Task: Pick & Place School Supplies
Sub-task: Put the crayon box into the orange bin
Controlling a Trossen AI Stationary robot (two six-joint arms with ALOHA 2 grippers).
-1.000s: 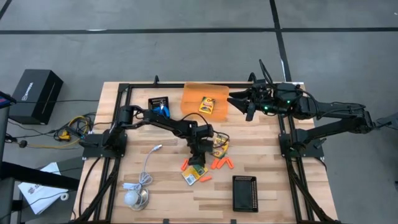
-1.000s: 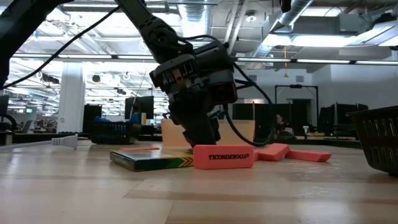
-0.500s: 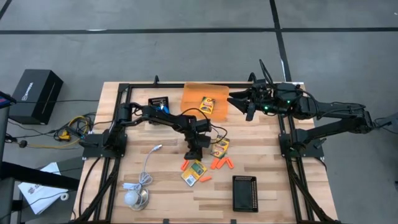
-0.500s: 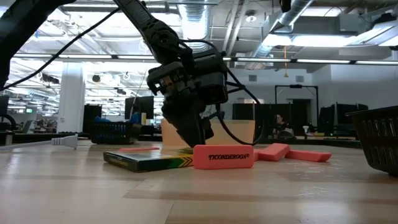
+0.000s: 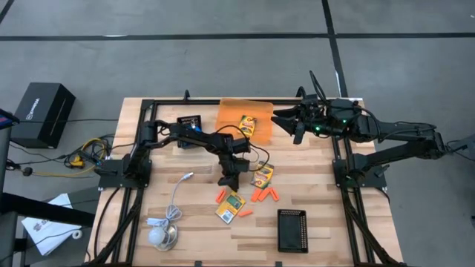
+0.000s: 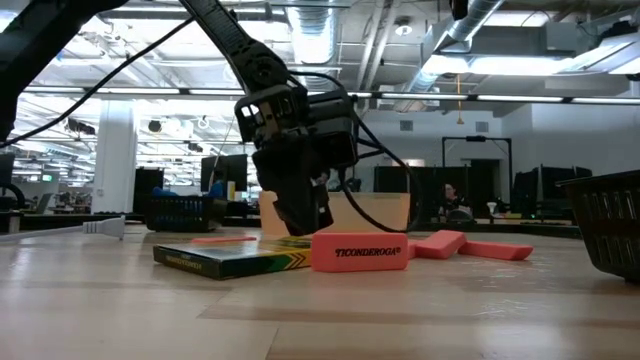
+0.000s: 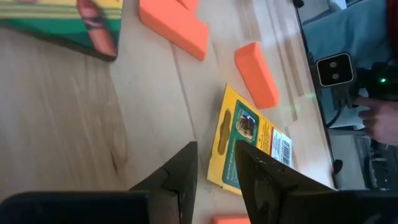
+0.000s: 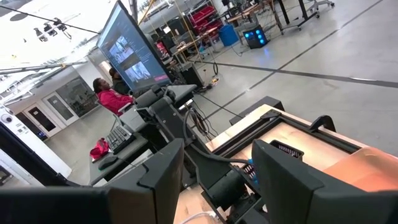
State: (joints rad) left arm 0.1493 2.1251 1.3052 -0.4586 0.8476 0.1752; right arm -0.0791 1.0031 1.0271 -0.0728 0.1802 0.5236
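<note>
Left hand (image 5: 226, 180): hangs over mid-tabletop, pointing down, fingers (image 7: 180, 177) slightly spread, pinching nothing, tips just above the wood.
Right hand (image 5: 280, 119): raised over the far right part of the tabletop, well apart from the supplies, fingers (image 8: 155, 180) spread, nothing between them.
Crayon boxes: one (image 5: 263, 176) just right of the left hand; one (image 5: 231, 207) nearer the front edge, flat on the wood; one (image 5: 246, 124) lying in the orange bin.
Orange bin (image 5: 230, 119): at the far edge, about centre.
Sticks (image 5: 265, 196): scattered between the two loose crayon boxes; one more (image 5: 220, 196) left of the front box; nearest one in the low view (image 6: 360, 252) lies against a box's end.
Scissors (image 5: 195, 130): blue handles showing in the black tray (image 5: 190, 119) near the far left corner, partly hidden by the left arm.
Second tray (image 5: 292, 230): near the front edge, right of centre.
Cable with puck (image 5: 159, 234): front left corner.
</note>
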